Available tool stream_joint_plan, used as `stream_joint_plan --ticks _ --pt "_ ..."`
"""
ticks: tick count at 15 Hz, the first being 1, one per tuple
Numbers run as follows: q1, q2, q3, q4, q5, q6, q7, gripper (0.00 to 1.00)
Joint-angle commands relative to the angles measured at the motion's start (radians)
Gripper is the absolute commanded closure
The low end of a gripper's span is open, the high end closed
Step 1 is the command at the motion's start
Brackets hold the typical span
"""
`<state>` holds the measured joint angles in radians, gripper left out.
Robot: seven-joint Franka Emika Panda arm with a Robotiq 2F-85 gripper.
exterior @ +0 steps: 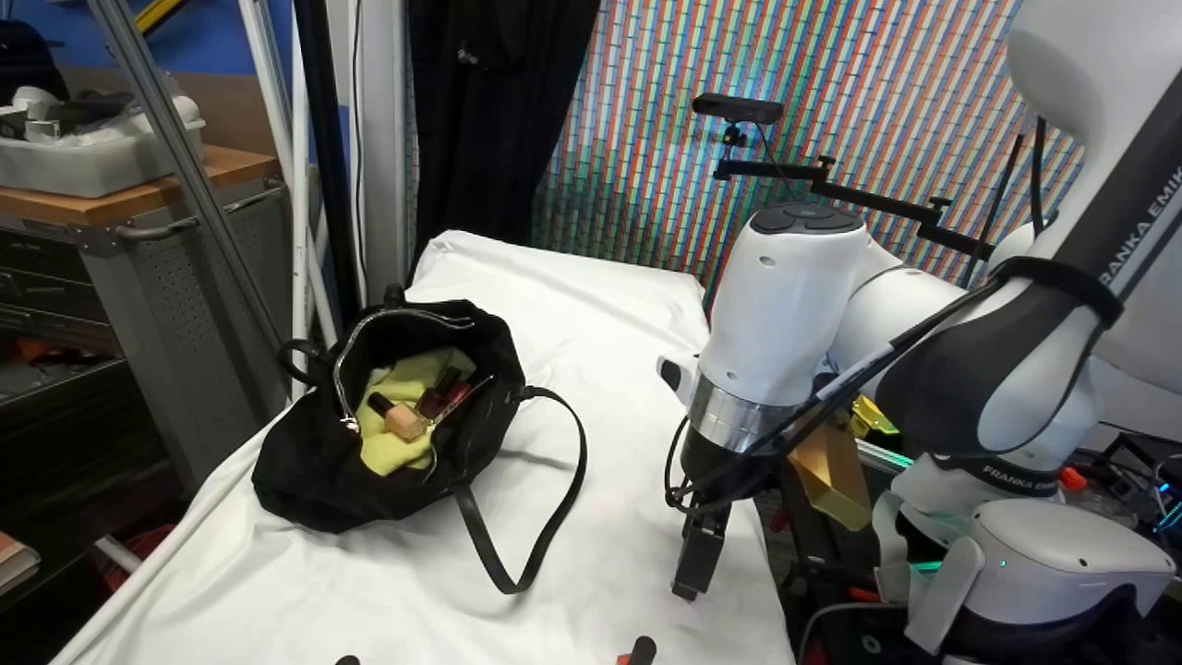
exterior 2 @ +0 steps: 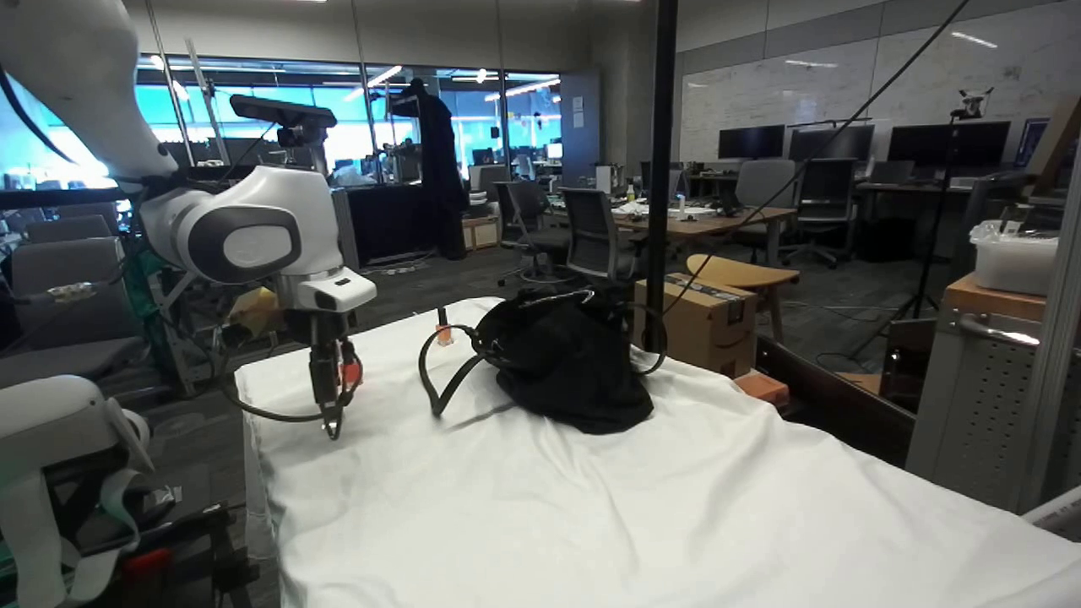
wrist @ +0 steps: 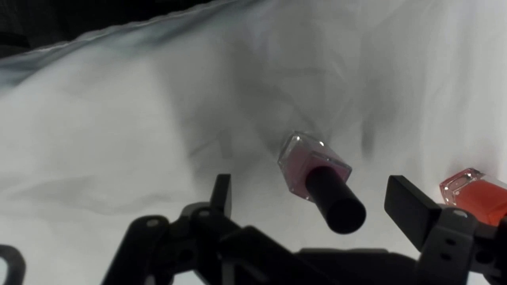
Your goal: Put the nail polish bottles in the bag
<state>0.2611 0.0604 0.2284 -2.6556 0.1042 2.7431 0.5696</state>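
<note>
In the wrist view a pink nail polish bottle [wrist: 293, 162] with a black cap stands upright on the cloth. My gripper [wrist: 315, 198] is open, its fingers on either side of the cap and apart from it. To the right lies a red-orange nail polish bottle [wrist: 481, 196], partly cut off by the frame. In an exterior view an orange bottle [exterior 2: 444, 335] stands further off. The black bag [exterior: 305, 480] gapes open on the table, its yellow-green lining [exterior: 392, 453] showing. Inside it lie a peach bottle [exterior: 404, 422] and dark red ones [exterior: 430, 401].
A white cloth [exterior 2: 524, 523] covers the table. The bag's strap loop [exterior: 572, 480] spreads over the cloth between bag and gripper. At the bottom edge of an exterior view a black cap [exterior: 643, 649] and another dark cap [exterior: 348, 660] show. The table's edge runs close beside the gripper.
</note>
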Motion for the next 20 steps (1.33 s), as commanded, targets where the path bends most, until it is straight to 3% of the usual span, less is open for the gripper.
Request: stream_joint_plan --ticks 1,16,17,20 --pt "0.023 0.031 -0.001 0.041 -0.049 -0.036 0.099 0.00" --pt "0.045 0.088 -0.012 0.071 -0.047 -0.057 0.144 0.00" --pt "0.045 0.087 -0.012 0.070 -0.048 -0.058 0.146 0.25" --pt "0.046 0.085 -0.013 0.070 -0.052 -0.062 0.154 0.40"
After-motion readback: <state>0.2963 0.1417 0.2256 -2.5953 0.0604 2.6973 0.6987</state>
